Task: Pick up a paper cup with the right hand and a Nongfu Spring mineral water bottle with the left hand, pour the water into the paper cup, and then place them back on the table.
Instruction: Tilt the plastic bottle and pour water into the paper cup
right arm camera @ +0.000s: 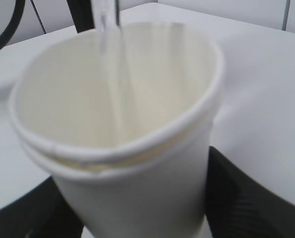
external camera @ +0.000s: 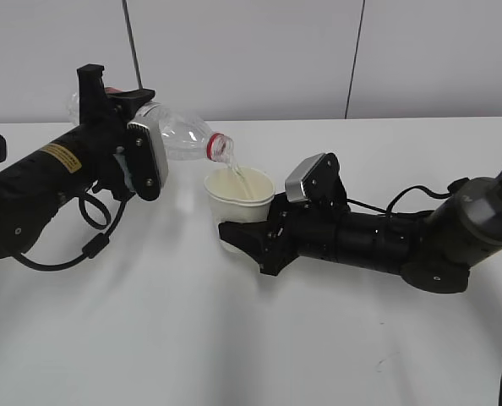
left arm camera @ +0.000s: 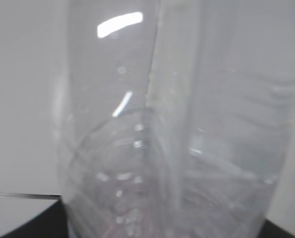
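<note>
My left gripper (external camera: 137, 144) is shut on the clear water bottle (external camera: 179, 135), tipped with its red-ringed mouth down to the right over the paper cup (external camera: 238, 199). A thin stream of water (external camera: 238, 173) falls from the mouth into the cup. My right gripper (external camera: 242, 235) is shut on the cup's lower wall and holds it upright just above the table (external camera: 234, 338). In the left wrist view the bottle's clear wall (left arm camera: 172, 139) fills the frame. In the right wrist view the cup (right arm camera: 122, 124) stands between my black fingers (right arm camera: 247, 198), with the water stream (right arm camera: 112, 64) running inside.
A grey wall with dark vertical seams (external camera: 355, 59) stands behind the table's far edge. A small dark scuff mark (external camera: 382, 364) lies on the tabletop at the front right. Black cables (external camera: 95, 233) loop below the left arm.
</note>
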### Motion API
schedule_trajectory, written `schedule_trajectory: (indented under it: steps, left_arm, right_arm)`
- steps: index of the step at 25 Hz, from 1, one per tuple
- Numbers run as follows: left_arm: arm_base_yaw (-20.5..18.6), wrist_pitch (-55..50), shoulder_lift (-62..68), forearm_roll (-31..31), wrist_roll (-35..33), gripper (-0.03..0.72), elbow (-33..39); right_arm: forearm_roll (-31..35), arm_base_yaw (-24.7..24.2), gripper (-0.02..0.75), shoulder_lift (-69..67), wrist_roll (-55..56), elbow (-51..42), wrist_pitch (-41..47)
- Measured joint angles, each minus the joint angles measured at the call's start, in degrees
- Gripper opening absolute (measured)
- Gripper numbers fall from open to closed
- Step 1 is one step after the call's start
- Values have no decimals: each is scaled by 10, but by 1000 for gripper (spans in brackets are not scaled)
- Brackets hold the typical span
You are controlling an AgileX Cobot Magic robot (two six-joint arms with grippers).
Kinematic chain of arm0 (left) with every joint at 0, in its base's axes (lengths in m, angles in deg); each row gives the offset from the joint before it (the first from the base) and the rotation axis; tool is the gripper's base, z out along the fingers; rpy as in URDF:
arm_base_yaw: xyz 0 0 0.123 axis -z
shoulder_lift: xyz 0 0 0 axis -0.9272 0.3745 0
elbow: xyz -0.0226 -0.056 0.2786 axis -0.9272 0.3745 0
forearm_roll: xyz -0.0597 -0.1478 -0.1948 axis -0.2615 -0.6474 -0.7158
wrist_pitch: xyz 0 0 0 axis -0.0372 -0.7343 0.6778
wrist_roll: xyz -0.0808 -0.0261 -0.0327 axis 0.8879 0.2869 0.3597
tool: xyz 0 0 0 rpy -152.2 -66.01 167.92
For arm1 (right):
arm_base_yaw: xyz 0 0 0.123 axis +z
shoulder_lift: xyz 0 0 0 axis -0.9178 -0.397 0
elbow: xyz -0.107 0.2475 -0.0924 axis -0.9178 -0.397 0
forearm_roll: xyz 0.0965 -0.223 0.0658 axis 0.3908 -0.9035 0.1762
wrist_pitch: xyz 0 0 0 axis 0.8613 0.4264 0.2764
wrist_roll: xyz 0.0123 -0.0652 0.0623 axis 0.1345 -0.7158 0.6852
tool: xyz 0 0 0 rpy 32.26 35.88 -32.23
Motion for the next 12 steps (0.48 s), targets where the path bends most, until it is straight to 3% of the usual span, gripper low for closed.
schedule_trajectory:
  steps: [12]
  left_arm:
    - [0, 3, 0, 0, -2, 326, 0]
  right_arm:
    - [0, 0, 475, 0, 0, 0, 0]
